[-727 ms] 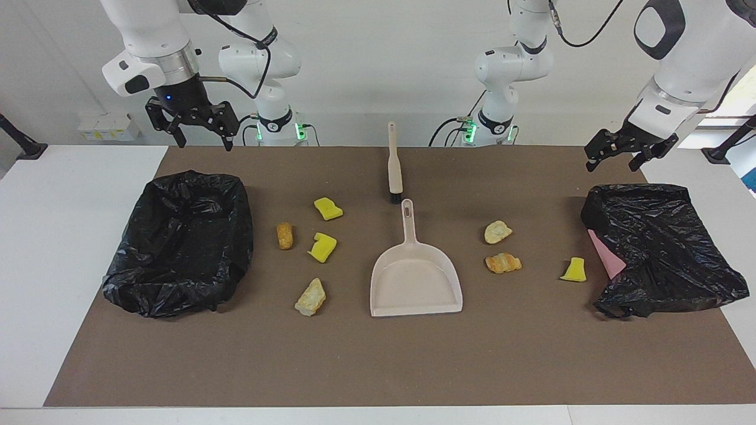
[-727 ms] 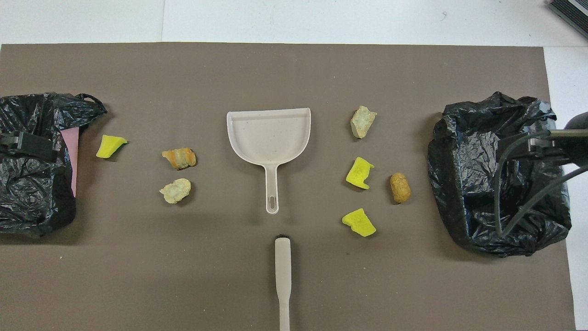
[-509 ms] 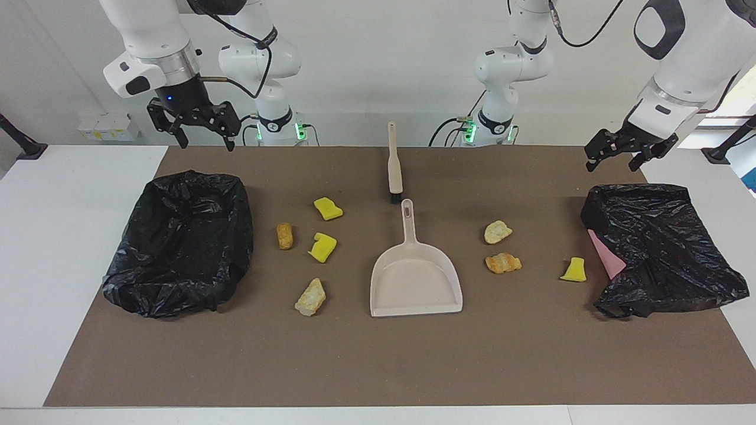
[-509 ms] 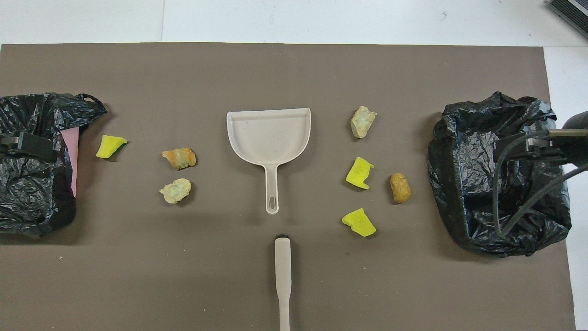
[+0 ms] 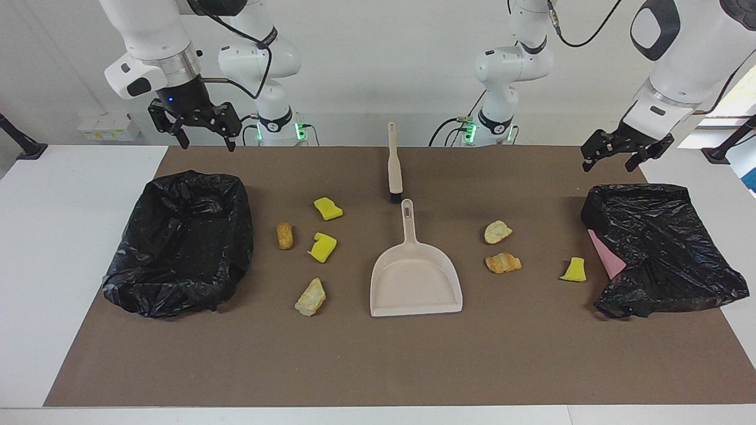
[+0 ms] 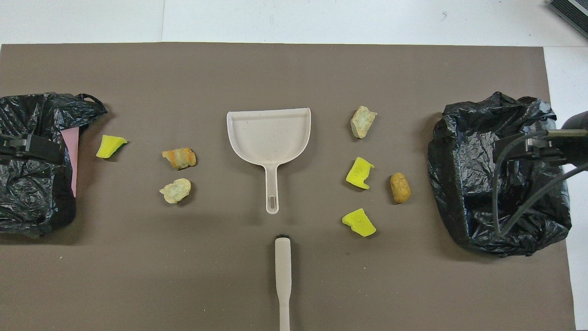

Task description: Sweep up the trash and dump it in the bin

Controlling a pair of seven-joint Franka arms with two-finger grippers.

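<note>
Both grippers, left and right, hang wide open, well above the trash

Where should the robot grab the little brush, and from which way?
Probably by the long beige handle of the brush, from straight above. It lies flat on the brown mat, dark bristle end toward the dustpan, handle pointing at the robots. The handle is narrow and bare on both sides, so an open claw could likely close across it.
</note>
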